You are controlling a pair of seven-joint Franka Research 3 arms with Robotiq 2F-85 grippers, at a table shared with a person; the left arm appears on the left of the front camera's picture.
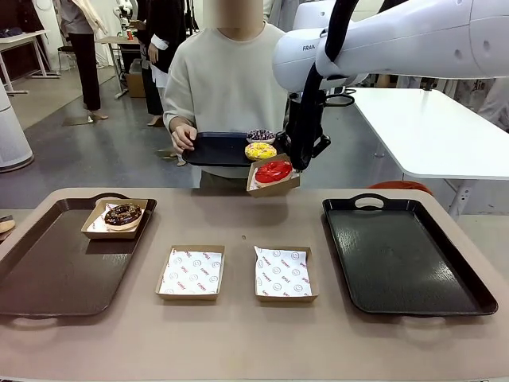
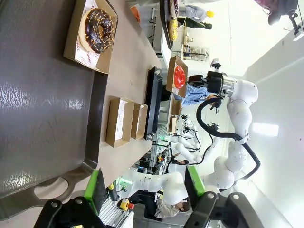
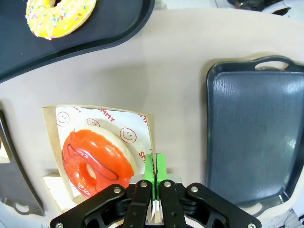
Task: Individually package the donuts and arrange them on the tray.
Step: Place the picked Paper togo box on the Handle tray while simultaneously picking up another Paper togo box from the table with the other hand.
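My right gripper (image 1: 301,162) is shut on the edge of a cardboard box (image 1: 273,185) that holds the glossy red donut (image 1: 273,172), held in the air above the table's far edge. In the right wrist view the green pads (image 3: 155,171) pinch the box wall beside the red donut (image 3: 95,161). The person holds a dark tray (image 1: 215,150) with the yellow sprinkled donut (image 1: 260,150) and the purple donut (image 1: 260,135). The chocolate donut (image 1: 122,214) sits boxed on the brown tray (image 1: 56,270). My left gripper (image 2: 145,187) hangs open beside that tray.
Two empty paper-lined boxes (image 1: 191,272) (image 1: 285,273) lie at the table's middle front. A black tray (image 1: 406,255) with nothing on it lies at the right. The person stands at the far edge, one hand (image 1: 183,137) on the held tray.
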